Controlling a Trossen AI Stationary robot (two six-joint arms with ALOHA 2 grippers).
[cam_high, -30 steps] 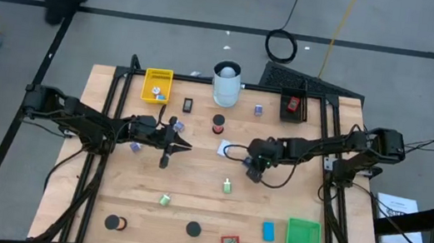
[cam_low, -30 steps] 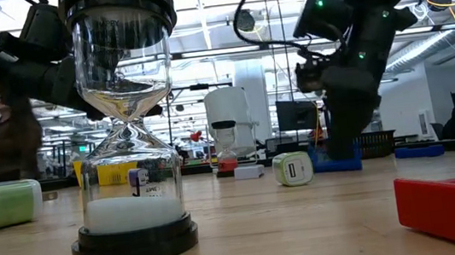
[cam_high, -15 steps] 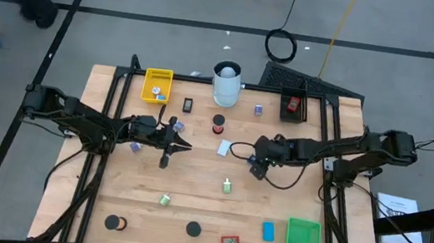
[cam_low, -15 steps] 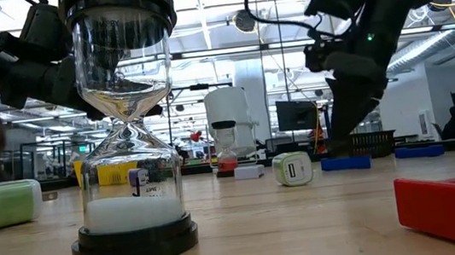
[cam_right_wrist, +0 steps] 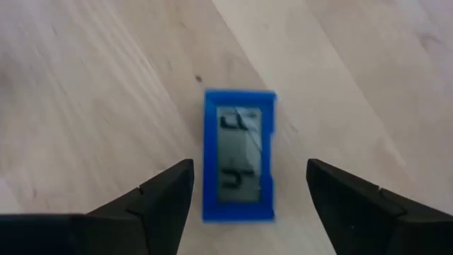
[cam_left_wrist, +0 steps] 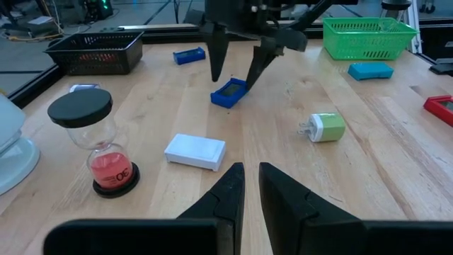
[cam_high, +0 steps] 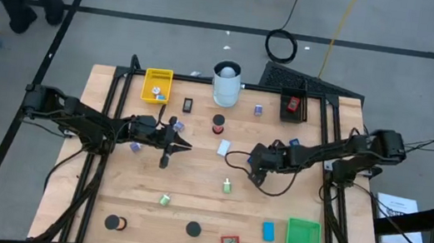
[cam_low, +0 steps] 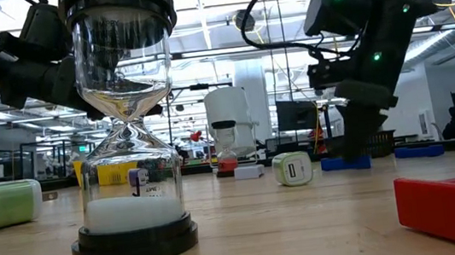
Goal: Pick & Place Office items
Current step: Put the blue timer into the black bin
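Note:
A small blue item with a grey screen (cam_right_wrist: 238, 156) lies flat on the wooden table, right of centre. My right gripper (cam_right_wrist: 249, 202) hangs open just above it, pointing steeply down, one finger on either side and neither touching. The left wrist view shows the same blue item (cam_left_wrist: 228, 93) under my right gripper (cam_left_wrist: 235, 65). In the high view my right gripper (cam_high: 255, 170) covers the item. My left gripper (cam_high: 185, 144) waits left of centre, shut on nothing. Other office items lie scattered: a white block (cam_high: 224, 148), a green-and-white plug (cam_high: 227, 187) and a red-sand hourglass (cam_high: 217, 124).
A yellow tray (cam_high: 157, 85), a white cylinder (cam_high: 226, 85) and a black tray (cam_high: 291, 104) stand along the far edge. A green tray (cam_high: 302, 242) sits at the near right. A blue block (cam_high: 268, 231), a red piece (cam_high: 229, 241) and black-topped hourglasses (cam_high: 193, 229) lie near the front.
My right gripper has swung a little toward the table's right edge and turned at the wrist, now just above the blue item. The blue item, held in my right gripper before, now lies on the table.

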